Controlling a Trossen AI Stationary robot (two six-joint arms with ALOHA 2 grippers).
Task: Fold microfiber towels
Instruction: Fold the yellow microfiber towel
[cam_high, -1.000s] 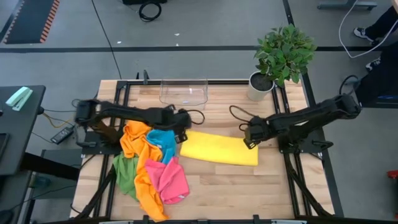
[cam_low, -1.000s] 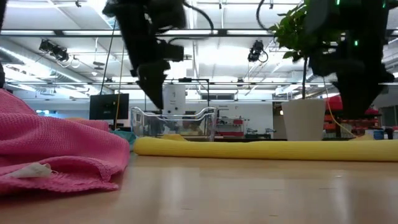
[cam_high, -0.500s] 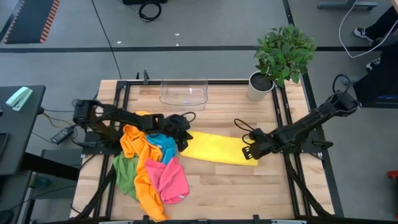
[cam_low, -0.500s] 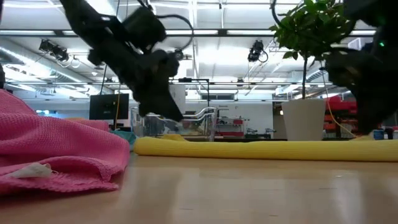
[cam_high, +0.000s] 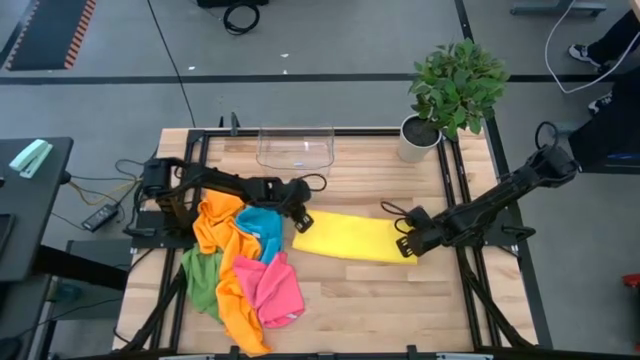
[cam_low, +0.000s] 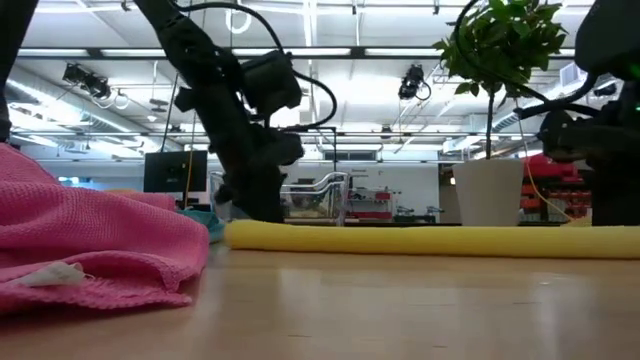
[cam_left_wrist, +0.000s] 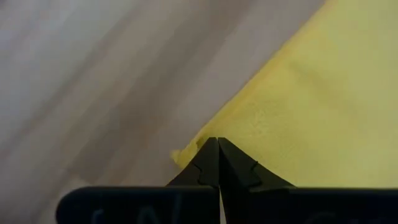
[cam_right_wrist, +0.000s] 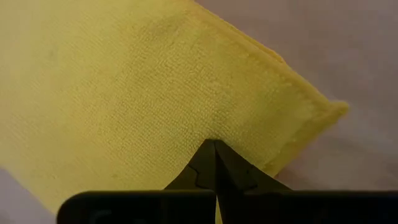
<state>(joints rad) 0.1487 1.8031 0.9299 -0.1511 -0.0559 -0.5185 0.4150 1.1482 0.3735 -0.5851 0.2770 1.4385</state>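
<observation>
Crowding left hand (cam_high: 298, 222), towel pile (cam_high: 245, 268), tray (cam_high: 295, 147) behind

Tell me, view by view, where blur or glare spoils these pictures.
Low view: pink towel up close is soft, ceiling lights glare white. Left wrist view: table beyond the yellow towel is smeared. Right wrist view: weave crisp. High view: evenly lit.

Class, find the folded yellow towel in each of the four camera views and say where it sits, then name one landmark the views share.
High view: yellow towel lies mid-table, between both grippers.
Low view: a long yellow band across the table's middle.
Left wrist view: fills the upper right, its corner at the shut fingers.
Right wrist view: covers most of the picture.
Shared landmark: the potted plant in the high and low views.
</observation>
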